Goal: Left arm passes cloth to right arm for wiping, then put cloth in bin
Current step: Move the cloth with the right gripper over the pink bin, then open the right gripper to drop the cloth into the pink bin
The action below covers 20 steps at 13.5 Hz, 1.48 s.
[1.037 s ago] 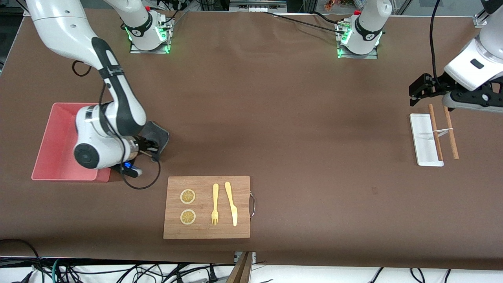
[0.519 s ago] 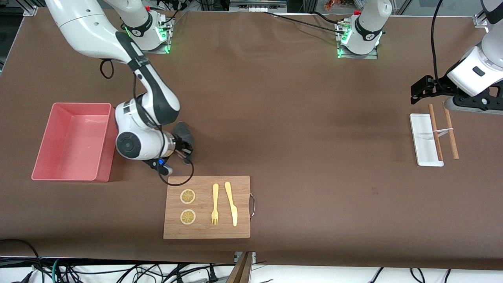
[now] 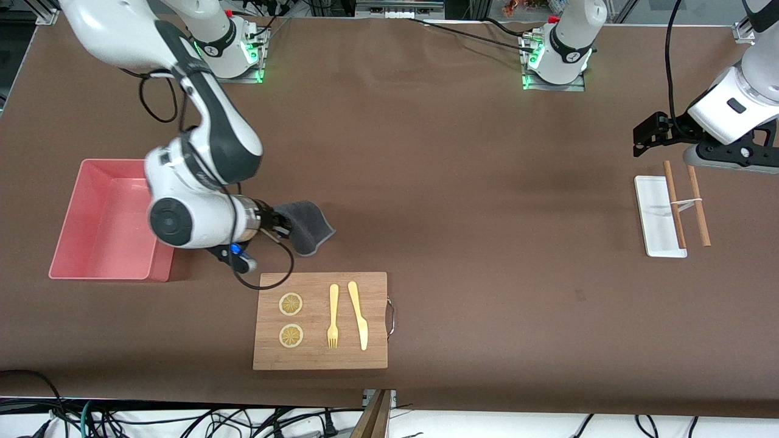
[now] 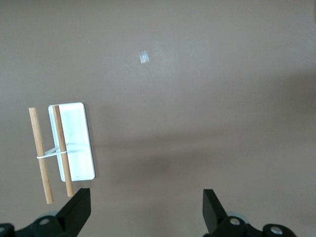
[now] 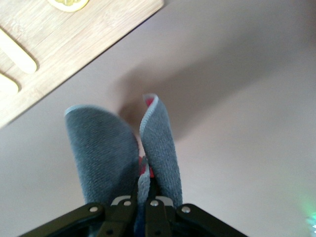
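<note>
Though folded, cloth [image 3: 307, 225] in right tool [image 3: 281, 226]

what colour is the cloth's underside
Red-pink, peeking between the grey folds of the cloth; right wrist view shows it best.

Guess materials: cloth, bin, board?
Cloth: soft woven or terry fabric, grey with a red underside; ribbed texture, folds limply in the right gripper. Bin: likely moulded plastic, smooth pink walls. Board: wood, possibly bamboo; visible grain, matte.

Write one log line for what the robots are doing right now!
right end effector: shut on cloth, above table beside bin | left end effector: open, waiting above white tray
</note>
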Each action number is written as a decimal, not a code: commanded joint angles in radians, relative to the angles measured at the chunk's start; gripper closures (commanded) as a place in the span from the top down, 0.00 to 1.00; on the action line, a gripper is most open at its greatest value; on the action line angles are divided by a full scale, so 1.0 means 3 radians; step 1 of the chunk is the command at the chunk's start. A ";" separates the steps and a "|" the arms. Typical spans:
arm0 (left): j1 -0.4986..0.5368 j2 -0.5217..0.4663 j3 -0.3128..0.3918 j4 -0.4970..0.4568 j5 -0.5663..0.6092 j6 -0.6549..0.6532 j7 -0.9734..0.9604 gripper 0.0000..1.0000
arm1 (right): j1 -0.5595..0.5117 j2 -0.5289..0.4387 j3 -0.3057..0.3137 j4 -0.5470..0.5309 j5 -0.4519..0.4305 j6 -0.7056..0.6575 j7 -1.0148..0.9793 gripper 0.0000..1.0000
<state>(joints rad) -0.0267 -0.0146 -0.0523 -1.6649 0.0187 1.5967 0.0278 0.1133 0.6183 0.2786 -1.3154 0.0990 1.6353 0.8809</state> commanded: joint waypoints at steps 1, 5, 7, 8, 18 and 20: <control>0.0007 -0.0028 -0.0010 -0.0008 -0.0037 -0.0061 0.0066 1.00 | -0.0116 -0.0153 -0.0222 0.0186 -0.0018 -0.0571 -0.0643 0.00; 0.0007 -0.0033 -0.0035 -0.0003 -0.0037 -0.0153 0.0051 1.00 | -0.0173 -0.0332 -0.0784 0.0197 -0.0049 -0.1134 -0.1722 0.00; 0.0002 -0.0028 -0.0035 0.0007 -0.0042 -0.0153 0.0051 1.00 | -0.0193 -0.0384 -0.1116 0.0263 -0.0059 -0.1319 -0.2300 0.00; 0.0002 -0.0018 -0.0035 0.0032 -0.0042 -0.0153 0.0051 1.00 | -0.0199 -0.0389 -0.1295 0.0309 -0.0059 -0.1385 -0.2591 0.00; 0.0002 -0.0013 -0.0056 0.0038 -0.0042 -0.0214 0.0040 1.00 | -0.0245 -0.0190 -0.1870 -0.0257 -0.0581 -0.0841 -0.3831 0.00; -0.0003 0.0018 -0.0071 0.0043 -0.0042 -0.0219 0.0050 1.00 | -0.0245 -0.0159 -0.1875 -0.0579 -0.0570 -0.0366 -0.3831 0.00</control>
<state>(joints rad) -0.0289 -0.0142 -0.0675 -1.6657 0.0187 1.5493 0.0275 0.0381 0.5796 -0.2804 -1.3976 -0.0574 1.4284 -0.2481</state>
